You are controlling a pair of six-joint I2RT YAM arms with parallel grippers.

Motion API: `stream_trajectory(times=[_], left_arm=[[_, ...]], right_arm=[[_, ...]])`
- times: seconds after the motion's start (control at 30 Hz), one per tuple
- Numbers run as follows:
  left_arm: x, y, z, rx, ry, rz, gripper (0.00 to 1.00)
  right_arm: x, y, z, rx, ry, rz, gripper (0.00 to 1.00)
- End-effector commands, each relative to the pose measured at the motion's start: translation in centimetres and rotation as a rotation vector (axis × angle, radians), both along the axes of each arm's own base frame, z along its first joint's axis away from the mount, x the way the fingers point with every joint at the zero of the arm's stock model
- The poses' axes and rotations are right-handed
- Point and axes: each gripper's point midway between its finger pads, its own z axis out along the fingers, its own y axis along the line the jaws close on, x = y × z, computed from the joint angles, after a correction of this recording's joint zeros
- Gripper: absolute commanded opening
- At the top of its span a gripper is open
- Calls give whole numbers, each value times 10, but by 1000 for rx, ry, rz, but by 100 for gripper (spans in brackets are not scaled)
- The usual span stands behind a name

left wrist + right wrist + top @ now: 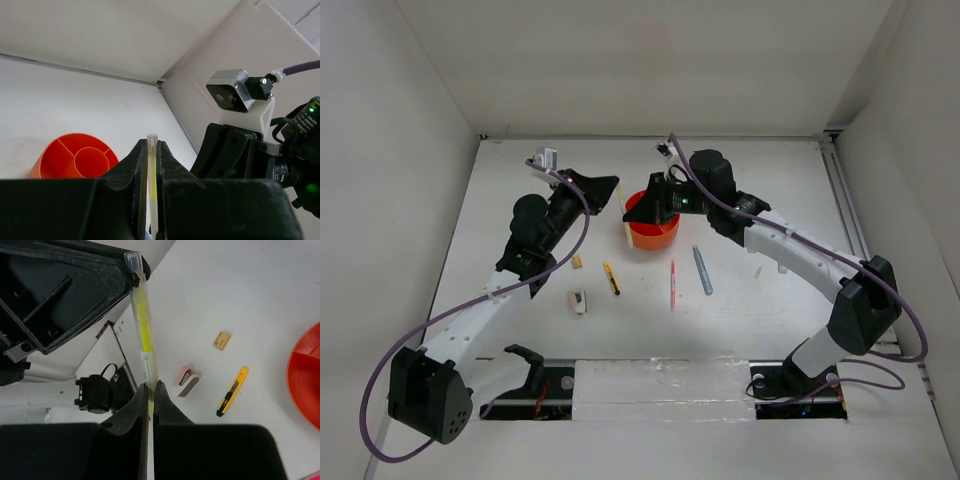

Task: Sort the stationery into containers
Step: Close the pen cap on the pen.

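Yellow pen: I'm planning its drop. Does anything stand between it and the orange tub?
No visible object does. The yellow pen is clamped by both the left gripper and the right gripper, just beside the orange tub. Only the right gripper's own body overhangs part of the tub in the top view.

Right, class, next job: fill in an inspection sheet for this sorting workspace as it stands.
Surface: white table.
Job's things: orange tub upright; yellow pen held in the air; tan eraser, yellow-black tool, pink-white stapler, red pen and grey-blue pen lying loose near the tub.
Clutter: nothing seen.
Grippers: left gripper and right gripper both shut on the yellow pen.
Cables: purple cable looping along each arm.
Surroundings: white walls on three sides.
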Motion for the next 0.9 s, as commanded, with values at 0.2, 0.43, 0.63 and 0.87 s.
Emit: stream_trajectory(times=[0.2, 0.43, 0.63, 0.87], left_arm=[[-34, -26, -17, 33, 33, -201, 0], [-32, -21, -10, 35, 48, -163, 0], [-31, -12, 34, 30, 17, -108, 22], [-39, -3, 59, 26, -36, -81, 72]], right_arm=[[36, -11, 116, 225, -247, -88, 0], [33, 0, 101, 179, -352, -51, 0], [24, 12, 51, 120, -363, -19, 0], [22, 23, 40, 129, -401, 12, 0]])
